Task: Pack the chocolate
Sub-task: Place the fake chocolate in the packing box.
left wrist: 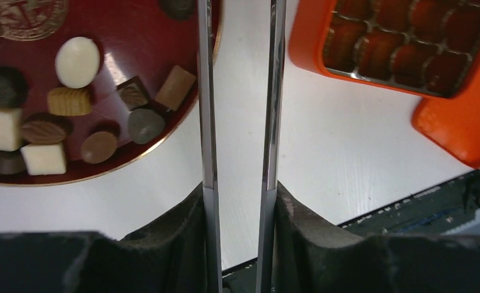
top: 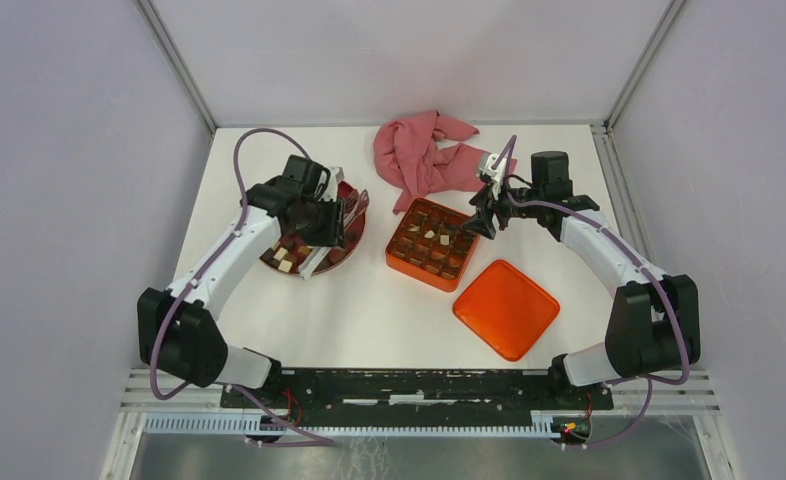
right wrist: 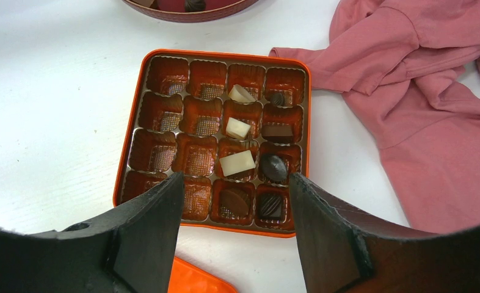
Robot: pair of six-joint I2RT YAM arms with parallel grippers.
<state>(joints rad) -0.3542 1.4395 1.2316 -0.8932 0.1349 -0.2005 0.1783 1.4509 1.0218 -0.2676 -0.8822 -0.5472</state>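
The left gripper (left wrist: 240, 36) is closed on a pair of metal tongs by the plate (left wrist: 140, 18) of chocolate (left wrist: 77, 61), the right gripper (right wrist: 234, 183) wide and empty over the tin (right wrist: 225, 56).

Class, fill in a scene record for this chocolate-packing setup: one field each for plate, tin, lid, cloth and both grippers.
plate: dark red, loose chocolates on it
tin: orange, sixteen compartments, eight pieces visible in two adjacent columns
lid: off, beside tin
cloth: pink, crumpled, behind tin
left gripper: holding metal tongs, by plate
right gripper: open, empty, above tin
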